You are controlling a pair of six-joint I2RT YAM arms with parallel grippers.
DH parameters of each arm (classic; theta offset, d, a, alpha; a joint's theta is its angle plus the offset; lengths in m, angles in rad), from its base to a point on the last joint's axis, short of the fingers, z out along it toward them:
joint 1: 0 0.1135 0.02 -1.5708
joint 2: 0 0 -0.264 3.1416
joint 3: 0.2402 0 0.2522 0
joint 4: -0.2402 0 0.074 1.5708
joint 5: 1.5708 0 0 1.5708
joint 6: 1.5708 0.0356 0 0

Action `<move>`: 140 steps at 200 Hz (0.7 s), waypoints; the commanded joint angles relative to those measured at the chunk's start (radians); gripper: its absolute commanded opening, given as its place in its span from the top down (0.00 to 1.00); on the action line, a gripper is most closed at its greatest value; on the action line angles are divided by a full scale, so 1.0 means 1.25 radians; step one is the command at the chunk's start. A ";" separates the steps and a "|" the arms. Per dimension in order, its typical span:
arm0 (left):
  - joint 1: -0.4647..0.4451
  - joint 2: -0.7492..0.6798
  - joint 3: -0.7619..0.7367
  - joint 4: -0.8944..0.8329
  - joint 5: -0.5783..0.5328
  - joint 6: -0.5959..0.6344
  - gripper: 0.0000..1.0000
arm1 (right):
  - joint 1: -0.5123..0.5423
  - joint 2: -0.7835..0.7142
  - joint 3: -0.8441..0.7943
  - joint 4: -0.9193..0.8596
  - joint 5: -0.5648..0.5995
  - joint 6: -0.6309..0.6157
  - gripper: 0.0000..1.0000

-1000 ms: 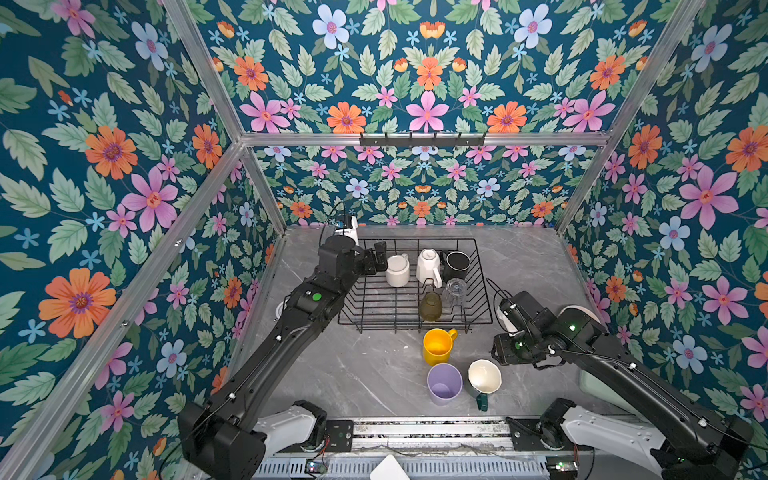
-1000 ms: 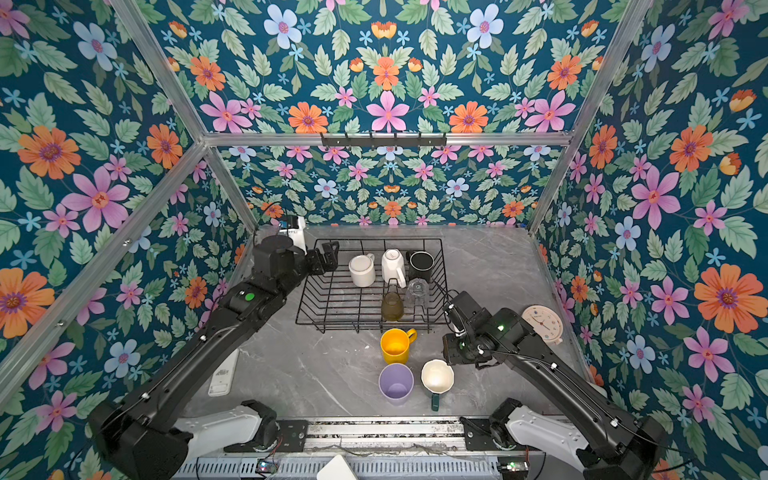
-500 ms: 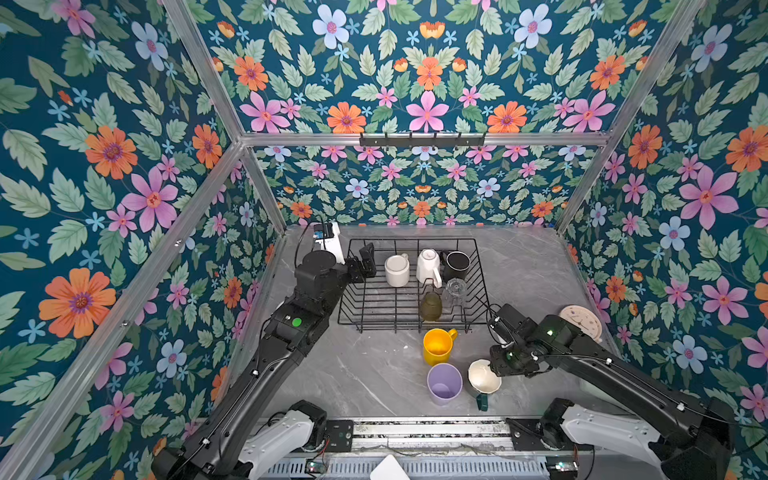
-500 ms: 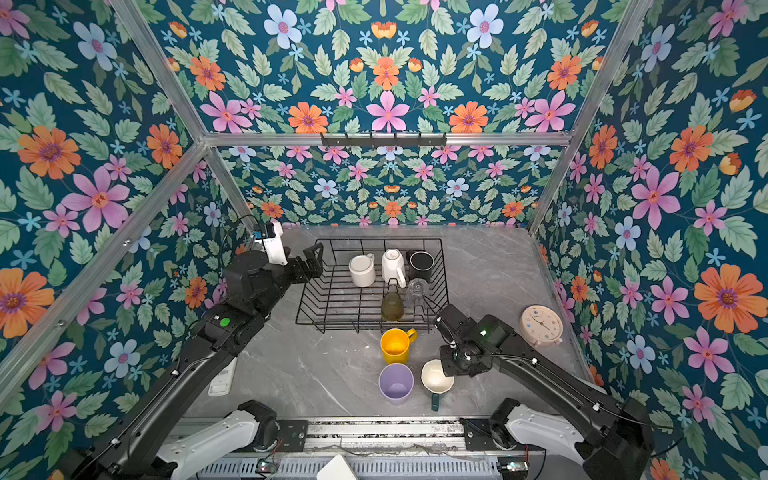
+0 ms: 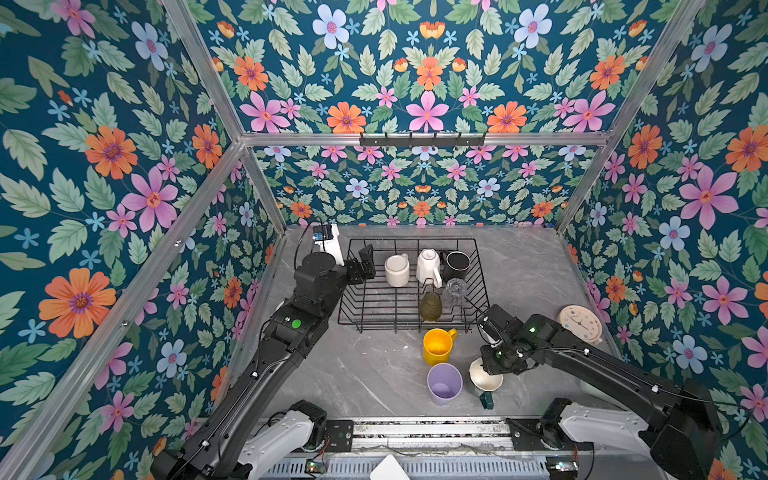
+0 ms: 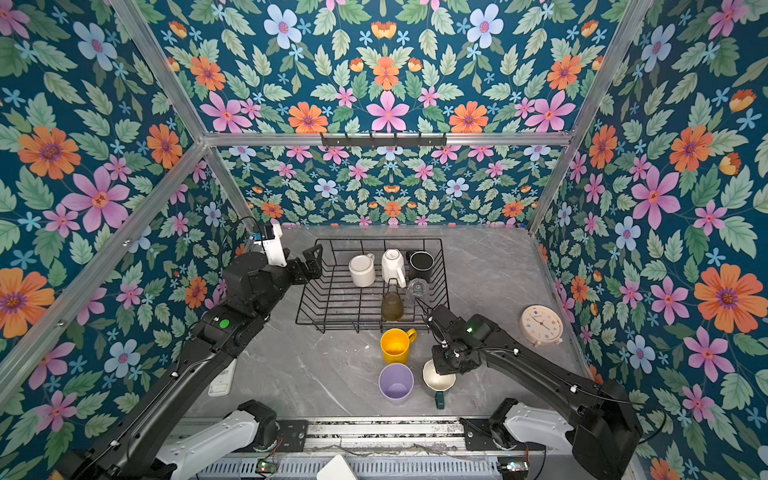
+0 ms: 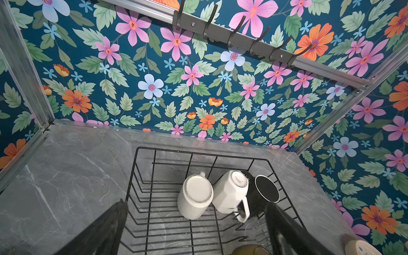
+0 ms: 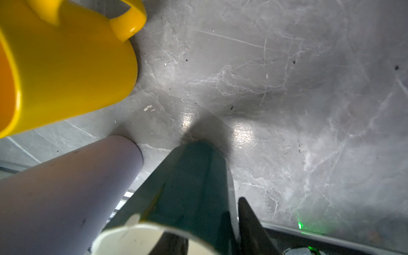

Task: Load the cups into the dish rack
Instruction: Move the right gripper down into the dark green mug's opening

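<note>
Low at right, the right gripper (image 5: pixel 483 368) straddles the glossy teal, cream-lined mug (image 5: pixel 489 382) at its rim, grip unclear; left gripper (image 5: pixel 362 262) gapes wide.

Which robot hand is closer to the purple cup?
Right. The right gripper sits at the rim of the teal mug, just beside the lilac tumbler. The left gripper hangs wide open far away, by the dish rack's far left corner.
</note>
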 commanded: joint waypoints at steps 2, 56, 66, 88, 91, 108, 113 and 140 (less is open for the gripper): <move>0.000 -0.006 -0.002 0.018 -0.008 0.003 0.00 | 0.001 0.014 -0.004 0.033 0.003 -0.010 0.68; 0.001 -0.008 -0.002 0.017 -0.003 0.003 0.00 | 0.001 0.016 -0.005 0.019 0.044 -0.014 0.83; 0.001 -0.008 -0.004 0.018 -0.003 0.002 0.00 | 0.002 0.016 -0.004 0.014 0.052 -0.014 0.86; 0.001 -0.008 -0.004 0.018 0.003 -0.001 0.00 | 0.002 0.014 0.003 -0.001 0.067 -0.014 0.90; 0.001 -0.008 -0.005 0.018 0.005 -0.002 0.00 | 0.002 0.013 0.004 -0.002 0.067 -0.015 0.91; 0.001 -0.010 -0.006 0.019 0.009 -0.006 0.01 | 0.001 0.007 0.011 -0.012 0.078 -0.013 0.97; 0.001 -0.011 -0.007 0.019 0.010 -0.006 0.00 | 0.002 0.007 0.014 -0.015 0.081 -0.013 0.98; 0.001 -0.015 -0.012 0.026 0.008 -0.014 0.00 | 0.002 0.005 0.029 -0.036 0.097 -0.011 1.00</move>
